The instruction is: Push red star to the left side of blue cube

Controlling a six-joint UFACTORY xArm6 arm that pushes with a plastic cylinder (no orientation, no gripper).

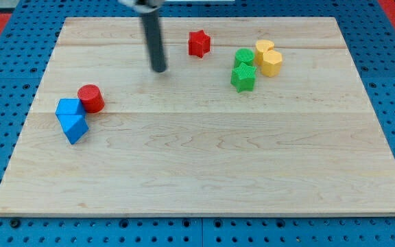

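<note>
Red star (199,43) lies at the far side of the table (204,165), just right of the tool (158,68), not touching it. The tool is a bare rod with no jaws. Blue cube (68,108) sits far left, beside a red cylinder (90,98).

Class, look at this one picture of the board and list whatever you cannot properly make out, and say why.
- Rod: its upper part is cut off by the view's top edge; my tip shows, left of the red star.
- Two blue blocks touch, so their separate shapes are unclear.
- Two yellow blocks overlap; the rear one's shape is partly hidden.
</note>
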